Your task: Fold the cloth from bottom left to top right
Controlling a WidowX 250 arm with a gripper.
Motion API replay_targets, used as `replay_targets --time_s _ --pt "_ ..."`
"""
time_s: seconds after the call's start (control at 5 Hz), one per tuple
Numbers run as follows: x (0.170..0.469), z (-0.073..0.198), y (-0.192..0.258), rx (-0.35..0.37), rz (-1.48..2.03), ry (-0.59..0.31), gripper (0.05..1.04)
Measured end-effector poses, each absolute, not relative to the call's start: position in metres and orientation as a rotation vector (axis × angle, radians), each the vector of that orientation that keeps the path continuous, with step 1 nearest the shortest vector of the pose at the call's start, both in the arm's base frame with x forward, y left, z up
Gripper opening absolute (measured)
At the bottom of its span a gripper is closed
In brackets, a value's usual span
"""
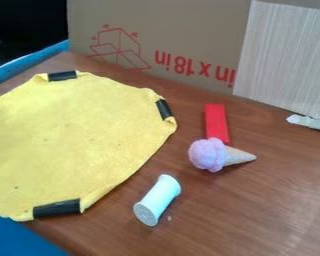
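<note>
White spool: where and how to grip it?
Likely the waist of the white spool, from above, closing across its long axis: it lies on its side, slanting lower left to upper right in the view, both ends flared wider than the middle.

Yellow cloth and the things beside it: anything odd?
The white spool lies on its side, as if tipped over. Black strips bunch the edge of the yellow cloth, leaving its outline uneven. No spill shows.

Robot arm: pose, and place relative to the yellow cloth (76,135), cannot be told. Wrist: angle cannot be told. Gripper: place relative to the same cloth, tilt and state, likewise cannot be told.
</note>
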State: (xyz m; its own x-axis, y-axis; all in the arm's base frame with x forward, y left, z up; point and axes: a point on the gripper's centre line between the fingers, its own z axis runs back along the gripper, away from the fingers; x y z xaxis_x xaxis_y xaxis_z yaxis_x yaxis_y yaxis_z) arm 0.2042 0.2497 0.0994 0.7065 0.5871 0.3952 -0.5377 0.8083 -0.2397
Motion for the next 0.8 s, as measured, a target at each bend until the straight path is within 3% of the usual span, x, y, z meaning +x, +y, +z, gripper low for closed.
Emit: replay_targets --time_s 0.2,0.6,0.8 --pt "0.224 0.114 0.23 -0.124 0.658 -0.472 0.054" --pt "0.269 0.112 0.168 -0.156 0.683 -0.371 0.054" --pt "0.292 0.12 0.144 -0.161 0.687 -0.376 0.054"
